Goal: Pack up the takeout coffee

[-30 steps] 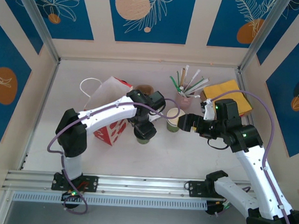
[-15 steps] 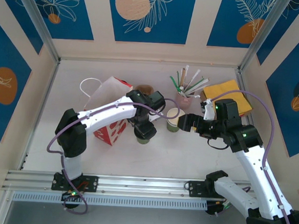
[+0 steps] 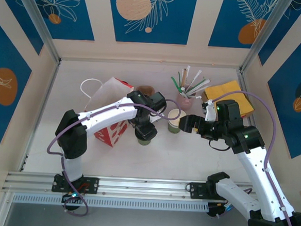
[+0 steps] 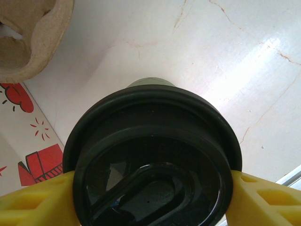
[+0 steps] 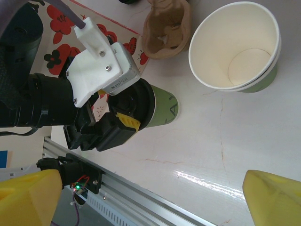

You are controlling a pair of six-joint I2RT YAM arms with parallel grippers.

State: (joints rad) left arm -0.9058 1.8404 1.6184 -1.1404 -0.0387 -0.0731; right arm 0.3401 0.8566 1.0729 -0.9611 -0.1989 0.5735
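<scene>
- Takeout coffee, a small green paper cup with a round black plastic lid, standing on the pale worktop, just beside the red-and-white paper bag and near the lidless green paper cup.
- Left gripper above it, jaws closing around the lid rim on both sides.
- Right gripper close by, jaws wide and empty.
- Probable step: lifting the cup toward the bag.
- Keep it upright; squeeze gently, to avoid popping the lid or buckling the paper.
- Raise straight up before swinging to the bag mouth.
- Steer clear of the brown pulp cup carrier just behind.
</scene>
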